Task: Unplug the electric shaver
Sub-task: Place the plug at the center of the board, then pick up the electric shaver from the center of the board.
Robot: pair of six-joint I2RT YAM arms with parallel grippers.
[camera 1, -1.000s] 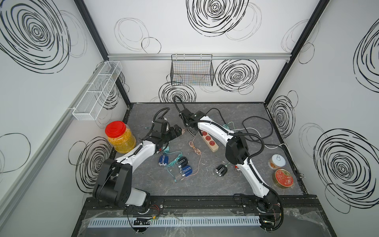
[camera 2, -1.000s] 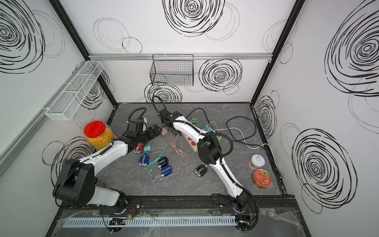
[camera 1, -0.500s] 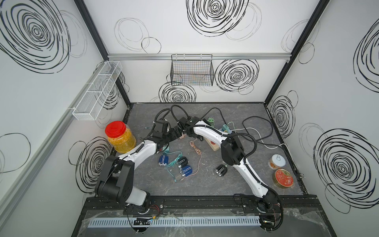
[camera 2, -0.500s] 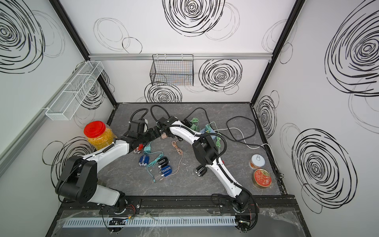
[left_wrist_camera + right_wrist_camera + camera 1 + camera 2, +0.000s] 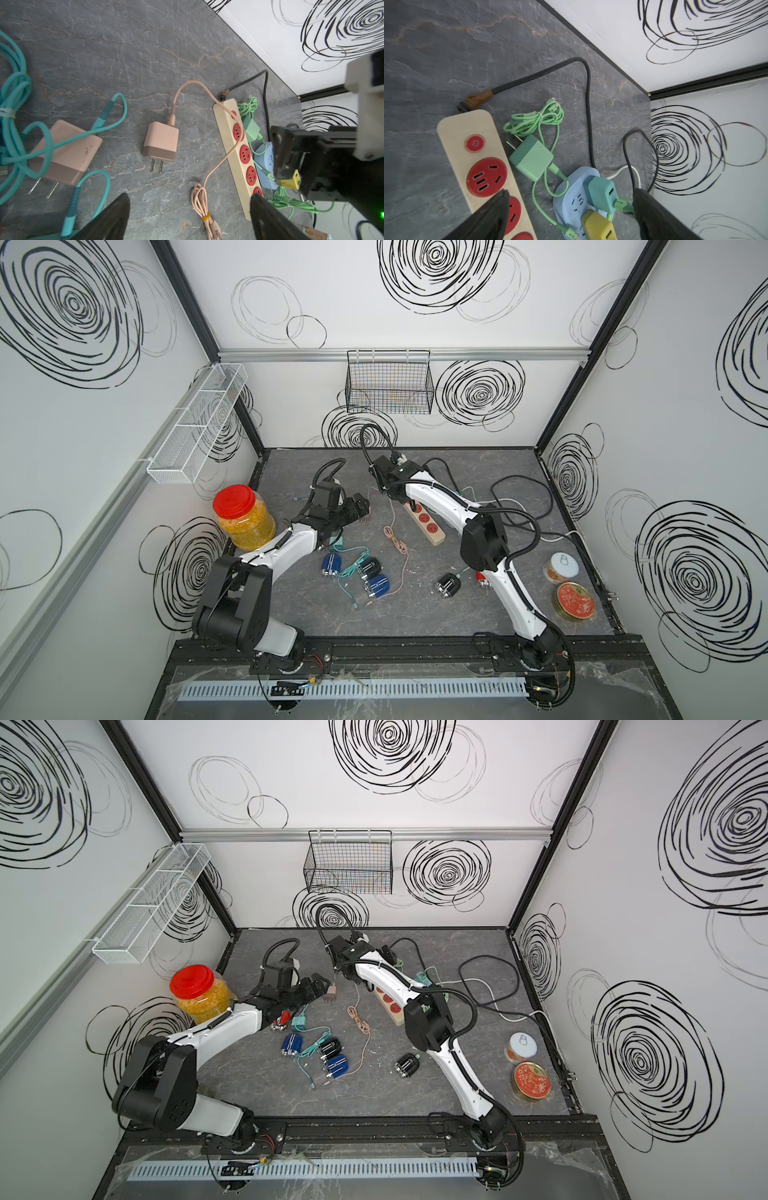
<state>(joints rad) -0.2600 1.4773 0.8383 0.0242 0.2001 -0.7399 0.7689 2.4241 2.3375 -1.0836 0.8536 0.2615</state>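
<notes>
Prongs bare, the pink adapter (image 5: 161, 143) lies flat on the table (image 5: 124, 52), near the power strip (image 5: 227, 136) but in none of its sockets, so the unplugging looks done to me. Its pink cord (image 5: 405, 560) trails over the strip and down toward a blue shaver (image 5: 378, 585) mid-table, which I take for the one meant; whether the cord's tip sits in it cannot be told. The left gripper (image 5: 191, 218) hovers near the adapter with fingers spread wide and empty; the right gripper (image 5: 571, 199) hangs over the strip's switch end, likewise spread, holding nothing. The adapter should handle as light, rigid, smooth plastic: pinch its flat sides, never the limp cord. The rounded shaver may roll if nudged.
</notes>
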